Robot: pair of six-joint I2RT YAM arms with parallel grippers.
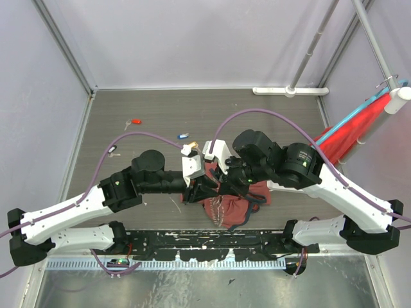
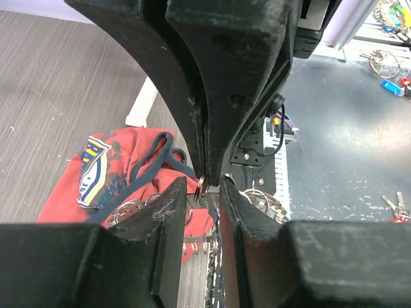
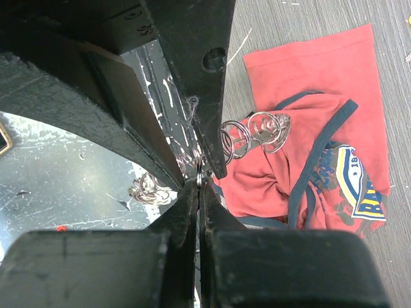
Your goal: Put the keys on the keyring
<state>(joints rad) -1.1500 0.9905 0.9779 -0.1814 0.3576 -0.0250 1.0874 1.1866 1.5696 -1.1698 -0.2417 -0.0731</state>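
My two grippers meet above the dark-red cloth bag (image 1: 239, 196). My right gripper (image 3: 200, 183) is shut on the edge of a thin silvery ring (image 3: 200, 178), which also shows in the left wrist view (image 2: 200, 185). My left gripper (image 2: 204, 192) is open, its fingers on either side of that ring just below the right fingertips. A bunch of silvery wire loops (image 3: 252, 133) lies on the bag. Loose keys lie on the far table: a red one (image 1: 136, 120), a blue and yellow one (image 1: 183, 136) and a black one (image 1: 112, 149).
The bag has a blue drawstring (image 3: 324, 154). A black perforated rail (image 1: 212, 242) and a metal shelf (image 1: 192, 289) run along the near edge. More rings and coloured keys (image 2: 390, 85) lie on that shelf. A red cloth (image 1: 359, 125) hangs at the right wall.
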